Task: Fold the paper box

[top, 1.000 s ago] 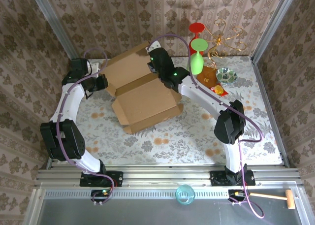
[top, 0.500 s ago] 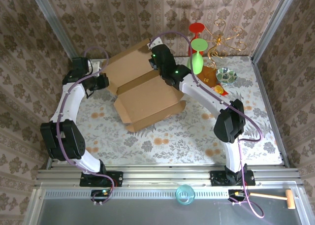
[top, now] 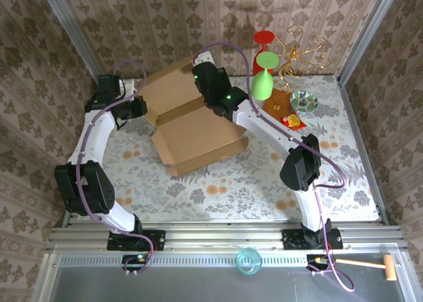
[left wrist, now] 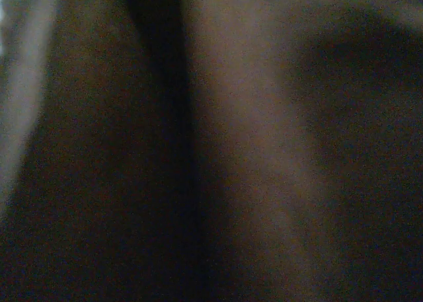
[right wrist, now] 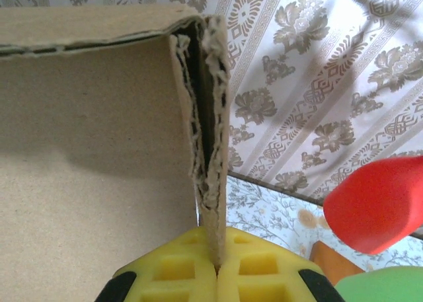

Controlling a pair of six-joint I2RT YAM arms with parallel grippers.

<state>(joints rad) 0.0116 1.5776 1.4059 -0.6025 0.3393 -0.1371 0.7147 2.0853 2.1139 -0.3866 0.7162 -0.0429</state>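
Floral tabletop [top: 218, 196] bears corrugated, ragged-edged paper box [top: 198, 133].

Damask-papered walls [top: 165, 11] (brownish) enclose a floral-patterned table [top: 218, 189] on three sides.

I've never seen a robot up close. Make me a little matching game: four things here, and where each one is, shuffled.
Things:
1. box
2. green goblet
3. mallet
4. teal cup

Places:
A. front ledge, far right
B. front ledge, middle
C. next to a red goblet
D. pinched in the right jaws

Pairs: 1-D, 2-C, 3-A, 4-B
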